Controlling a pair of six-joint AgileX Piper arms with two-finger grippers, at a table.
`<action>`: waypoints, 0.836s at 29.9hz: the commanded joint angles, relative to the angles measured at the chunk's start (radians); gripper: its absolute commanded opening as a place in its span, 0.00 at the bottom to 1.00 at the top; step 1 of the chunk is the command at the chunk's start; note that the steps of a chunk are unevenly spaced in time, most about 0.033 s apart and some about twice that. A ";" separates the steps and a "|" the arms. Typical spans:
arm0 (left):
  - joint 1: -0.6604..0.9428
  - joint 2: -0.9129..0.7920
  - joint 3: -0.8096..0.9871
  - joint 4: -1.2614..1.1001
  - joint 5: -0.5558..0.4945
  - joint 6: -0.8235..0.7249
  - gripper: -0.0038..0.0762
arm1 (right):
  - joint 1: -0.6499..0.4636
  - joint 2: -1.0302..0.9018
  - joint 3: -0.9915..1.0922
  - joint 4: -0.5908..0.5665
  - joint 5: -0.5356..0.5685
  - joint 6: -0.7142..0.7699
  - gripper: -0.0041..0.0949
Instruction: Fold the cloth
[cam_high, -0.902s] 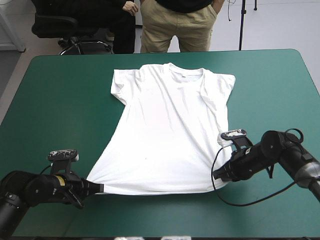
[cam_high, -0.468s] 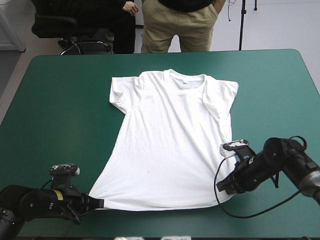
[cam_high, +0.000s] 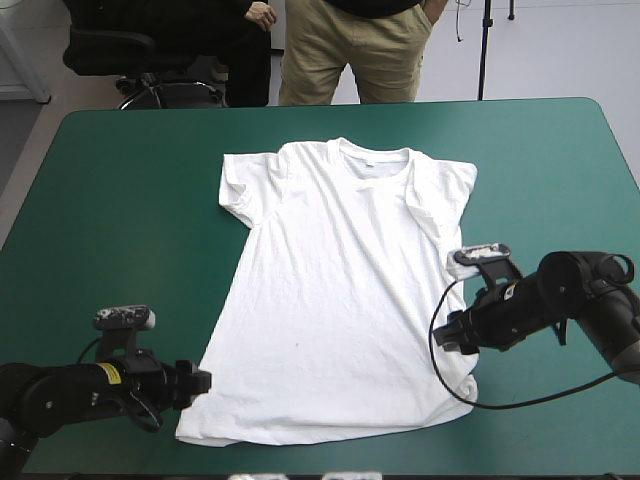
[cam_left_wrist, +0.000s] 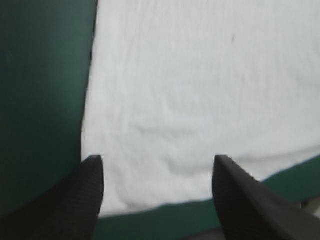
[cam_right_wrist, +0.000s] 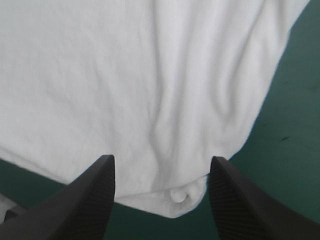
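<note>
The left gripper (cam_left_wrist: 157, 195) has its black fingers (cam_left_wrist: 75, 205) spread wide with nothing pinched between them. In its wrist view the T-shirt (cam_high: 340, 300) shows a hem corner lying flat on the teal-green cover (cam_high: 120, 200) in the gap between the fingertips, the cloth's side edge running on ahead from beside one finger. In the high view this gripper hovers above the table in the lower left of the frame, just beside the hem's left corner; it does not touch the cloth. The right gripper (cam_right_wrist: 161, 192) also stands with its fingers (cam_right_wrist: 87, 200) apart and grips nothing. The other hem corner, with a small rolled fold at its tip, lies between them on the cover. In the high view it is at the right of the frame, at the shirt's right side edge a little above that corner. The T-shirt is spread flat across the middle of the table, collar toward the far edge at the top of the frame, both short sleeves out to the sides, and the hem close to the near edge, widening toward the bottom.
</note>
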 joint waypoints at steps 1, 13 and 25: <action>-0.001 0.031 -0.108 0.078 -0.090 -0.037 0.62 | -0.001 -0.028 -0.172 -0.094 0.006 0.066 0.58; -0.001 0.480 -0.466 0.204 -0.116 0.015 0.61 | -0.001 -0.026 -0.490 -0.203 0.019 0.127 0.51; -0.001 0.928 -0.895 0.274 0.078 0.105 0.61 | -0.001 -0.026 -0.490 -0.225 0.017 0.131 0.48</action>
